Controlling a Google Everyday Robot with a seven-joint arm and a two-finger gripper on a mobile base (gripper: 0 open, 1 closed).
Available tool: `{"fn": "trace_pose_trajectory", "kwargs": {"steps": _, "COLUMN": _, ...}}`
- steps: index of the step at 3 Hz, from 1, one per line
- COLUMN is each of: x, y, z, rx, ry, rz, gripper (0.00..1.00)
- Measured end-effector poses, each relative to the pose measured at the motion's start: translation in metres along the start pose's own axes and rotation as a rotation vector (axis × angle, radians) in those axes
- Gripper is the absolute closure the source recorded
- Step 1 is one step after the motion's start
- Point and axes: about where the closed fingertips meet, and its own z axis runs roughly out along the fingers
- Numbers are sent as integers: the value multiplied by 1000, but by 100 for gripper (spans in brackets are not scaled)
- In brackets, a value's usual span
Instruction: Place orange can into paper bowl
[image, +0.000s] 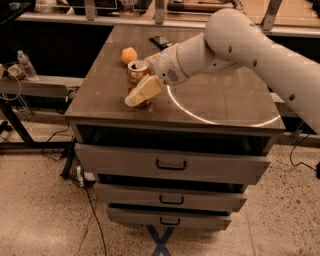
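The orange can (135, 71) stands upright on the left part of the wooden cabinet top (215, 95), with its silver top showing. My gripper (140, 91) is at the can, and its cream-coloured end lies across the can's lower front and hides that part. The white arm reaches in from the upper right. The paper bowl is not in view.
A small round orange fruit (129, 54) sits just behind the can. A dark flat object (161, 41) lies at the back of the top. A pale ring (220, 120) is marked on the top's right half. Drawers (170, 164) are below, and a water bottle (26, 65) is at the left.
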Motion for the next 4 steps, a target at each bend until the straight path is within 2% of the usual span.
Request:
{"fn": "trace_pose_trajectory", "kwargs": {"steps": 1, "x": -3, "y": 1, "z": 6, "rx": -23, "ry": -17, "rz": 33, "gripper": 36}}
{"fn": "trace_pose_trajectory", "kwargs": {"steps": 2, "x": -5, "y": -5, "z": 2, "rx": -15, "ry": -45, "rz": 64, "gripper": 60}}
{"fn": "trace_pose_trajectory", "kwargs": {"steps": 3, "x": -13, "y": -24, "z": -27, "rx": 63, "ry": -74, "rz": 64, "gripper": 83}}
{"fn": "trace_pose_trajectory", "kwargs": {"steps": 4, "x": -26, "y": -54, "z": -86, "rx": 209, "ry": -106, "rz": 16, "gripper": 100}}
